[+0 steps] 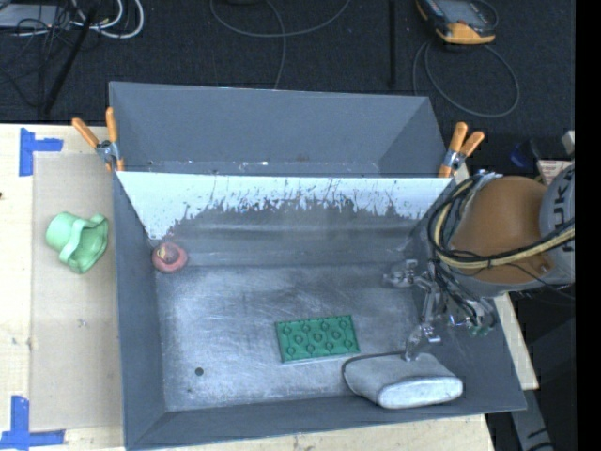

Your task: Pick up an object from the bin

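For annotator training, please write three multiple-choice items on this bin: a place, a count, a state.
1. Where in the grey metal bin lies the small pink round ring? A) the floor's upper left corner B) the middle C) the lower right corner
2. How many loose things lie in the bin? A) one B) three C) six
3. How does the green flat studded plastic plate lie? A) flat, studs up B) leaning on a wall C) on edge
1 A: it sits by the left wall. 2 B: ring, plate, grey oblong stone-like lump. 3 A: its whole studded face shows.
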`<state>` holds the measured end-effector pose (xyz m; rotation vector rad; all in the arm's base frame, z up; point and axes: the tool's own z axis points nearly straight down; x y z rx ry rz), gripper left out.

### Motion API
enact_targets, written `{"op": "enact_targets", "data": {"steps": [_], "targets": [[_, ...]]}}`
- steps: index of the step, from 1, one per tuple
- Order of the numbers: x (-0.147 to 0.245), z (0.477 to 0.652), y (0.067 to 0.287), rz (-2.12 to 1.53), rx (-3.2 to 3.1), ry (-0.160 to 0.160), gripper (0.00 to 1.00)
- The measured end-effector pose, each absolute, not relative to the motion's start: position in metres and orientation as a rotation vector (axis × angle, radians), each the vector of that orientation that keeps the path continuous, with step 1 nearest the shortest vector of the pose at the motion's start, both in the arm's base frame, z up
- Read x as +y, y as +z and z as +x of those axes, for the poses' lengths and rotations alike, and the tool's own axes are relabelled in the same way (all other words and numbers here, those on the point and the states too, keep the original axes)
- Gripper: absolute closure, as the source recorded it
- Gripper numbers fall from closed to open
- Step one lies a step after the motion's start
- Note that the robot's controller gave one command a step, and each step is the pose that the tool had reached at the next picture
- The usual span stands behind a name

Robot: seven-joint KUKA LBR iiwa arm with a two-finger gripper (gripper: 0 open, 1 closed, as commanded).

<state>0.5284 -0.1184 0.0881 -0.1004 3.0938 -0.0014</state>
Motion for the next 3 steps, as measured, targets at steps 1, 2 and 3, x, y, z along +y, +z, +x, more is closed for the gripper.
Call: {"op": "enact_targets", "data": {"steps": [1,2,3], "targets": [[-0.031,0.511,0.078,-0.101,3.108,0.003,0.0],[-0.036,0.507,0.077,-0.096,3.127,-0.001,1.0],[-0.035,0.518,0.208,-0.316,3.117,-0.002,1.0]]}}
